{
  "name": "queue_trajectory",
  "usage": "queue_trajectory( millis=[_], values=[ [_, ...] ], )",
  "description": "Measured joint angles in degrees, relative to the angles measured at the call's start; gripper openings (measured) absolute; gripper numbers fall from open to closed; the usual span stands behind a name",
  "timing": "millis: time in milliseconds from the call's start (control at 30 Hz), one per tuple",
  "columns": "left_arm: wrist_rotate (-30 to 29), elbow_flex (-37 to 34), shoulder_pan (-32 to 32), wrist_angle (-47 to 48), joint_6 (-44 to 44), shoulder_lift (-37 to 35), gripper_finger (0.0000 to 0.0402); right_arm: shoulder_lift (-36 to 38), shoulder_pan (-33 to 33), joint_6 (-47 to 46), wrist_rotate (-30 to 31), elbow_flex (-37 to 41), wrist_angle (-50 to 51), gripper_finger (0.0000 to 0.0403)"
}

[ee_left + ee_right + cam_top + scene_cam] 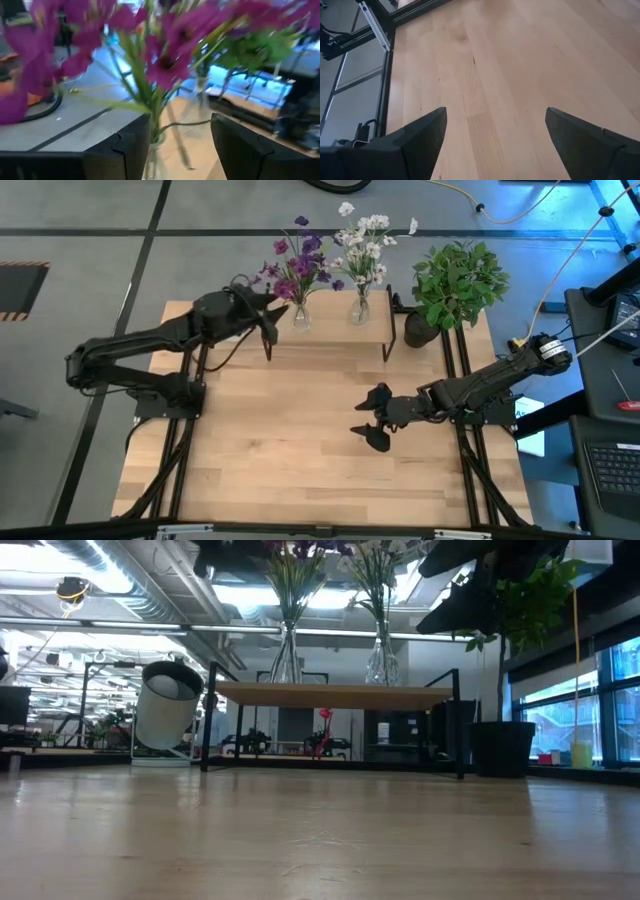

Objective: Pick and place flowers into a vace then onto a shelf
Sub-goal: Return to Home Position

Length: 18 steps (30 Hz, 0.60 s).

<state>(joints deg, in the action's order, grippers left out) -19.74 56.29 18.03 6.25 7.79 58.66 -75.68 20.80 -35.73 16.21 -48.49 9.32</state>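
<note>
Two vases [300,317] [359,310], one shelf [330,332], one potted plant [458,280].

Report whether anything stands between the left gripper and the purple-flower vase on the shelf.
Nothing visible does. The left gripper, fingers open, points straight at the purple-flower vase on the shelf; the white-flower vase stands beside it, out of the way.

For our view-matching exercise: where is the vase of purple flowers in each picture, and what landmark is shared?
High view: vase of purple flowers on the shelf's left end, by the left gripper.
Low view: left vase on the shelf.
Left wrist view: vase close ahead between the gripper's fingers.
Right wrist view: not in it.
Shared landmark: vase of white flowers.
</note>
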Motion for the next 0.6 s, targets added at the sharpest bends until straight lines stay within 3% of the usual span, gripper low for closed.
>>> queue_trajectory(
  millis=[200,300,400,600],
  values=[
    [0.8,0.0,-5.4,0.0,0.8,-5.4,0.0197,1.4,0.0,1.3,0.0,0.0,4.6,0.0339],
    [3.3,0.0,-8.1,-0.3,4.8,-7.7,0.0196,2.9,0.0,-1.6,0.0,0.0,5.7,0.0339],
    [6.5,0.0,-10.6,-0.1,8.0,-9.1,0.0196,5.5,0.0,2.3,-2.0,0.0,4.6,0.0339],
    [12.5,0.0,-15.3,2.7,3.8,-9.8,0.0196,14.1,0.6,4.5,0.8,1.1,6.3,0.0339]
  ],
)
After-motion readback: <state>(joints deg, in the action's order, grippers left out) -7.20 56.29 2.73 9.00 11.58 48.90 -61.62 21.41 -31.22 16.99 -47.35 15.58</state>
